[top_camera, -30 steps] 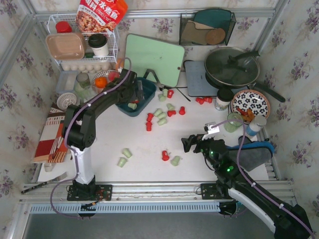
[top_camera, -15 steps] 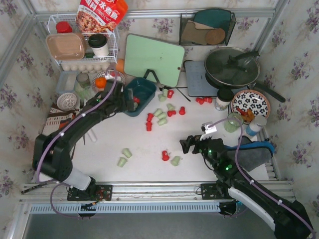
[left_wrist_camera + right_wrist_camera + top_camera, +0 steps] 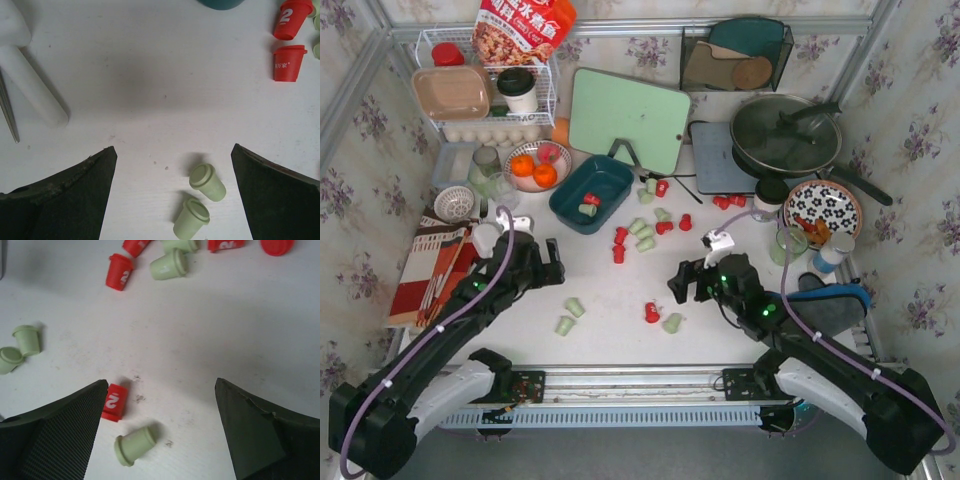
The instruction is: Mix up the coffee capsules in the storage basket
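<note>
The left pincer point(image 3: 172, 150) hangs wide open with nothing in it, low over the table point(image 3: 150, 75). Two pale green capsules point(image 3: 199, 200) lie on their sides between its fingers, nearer one finger than the other and so close together that they may be touching. That looks to me like the trouble. A squeeze could catch both, or pinch one off-centre and send the tapered cup rolling away.

The storage basket point(image 3: 612, 180) sits well apart from this pincer, further back on the table. It has only a red and a green capsule in it. A scatter of loose capsules point(image 3: 640, 232) lies just beside the basket's right end, so most of the job looks undone.

The right pincer point(image 3: 160, 385) is also spread wide and holds nothing. A red capsule point(image 3: 112, 402) lies just beside one of its fingers, and a green capsule point(image 3: 134, 445) is near the same finger. If it comes down as it stands, that finger could land on the red capsule or knock it aside.
</note>
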Controlling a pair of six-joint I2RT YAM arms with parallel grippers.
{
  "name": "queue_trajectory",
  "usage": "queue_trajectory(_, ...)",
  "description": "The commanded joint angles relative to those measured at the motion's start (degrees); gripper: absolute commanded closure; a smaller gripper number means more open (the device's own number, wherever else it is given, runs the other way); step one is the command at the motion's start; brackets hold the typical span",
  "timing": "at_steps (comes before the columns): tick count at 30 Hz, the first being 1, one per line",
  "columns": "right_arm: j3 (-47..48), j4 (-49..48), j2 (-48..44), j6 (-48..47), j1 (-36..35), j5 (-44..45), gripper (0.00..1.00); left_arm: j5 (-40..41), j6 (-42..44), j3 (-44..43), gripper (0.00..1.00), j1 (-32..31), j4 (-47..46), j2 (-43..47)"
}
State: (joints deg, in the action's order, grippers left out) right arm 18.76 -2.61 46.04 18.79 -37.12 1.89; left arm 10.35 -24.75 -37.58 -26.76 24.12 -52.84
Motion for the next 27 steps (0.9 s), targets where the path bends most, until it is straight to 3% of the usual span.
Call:
queue_trajectory(1,6.8,8.11,4.13,-3.48,-3.11,-2.79,0.04,2.46,-0.88,3.9,0.01,-0.13,-6.78,3.3)
queue_trajectory(5,12.67,12.14,7.3,-15.92,-8.17,-0.6,0.01,2.45,-2.15,5.7,0.01,-0.13,-7.96,3.65)
queue_trajectory(12,15.52,19.47,13.48,-33.77,-11.32,-7.68,0.0,-3.05,-3.5,3.66,0.01,-0.13,-6.24,0.42)
queue_trajectory(19,15.25,21.42,20.49,-37.86,-13.66,-12.92,0.03,-5.33,-4.41,3.22,0.01,-0.13,-6.11,-0.43)
queue_trajectory(27,15.78,22.04,25.98,-38.86,-13.72,-11.05,0.08,-5.87,-4.73,3.22,0.01,-0.13,-6.11,-0.42)
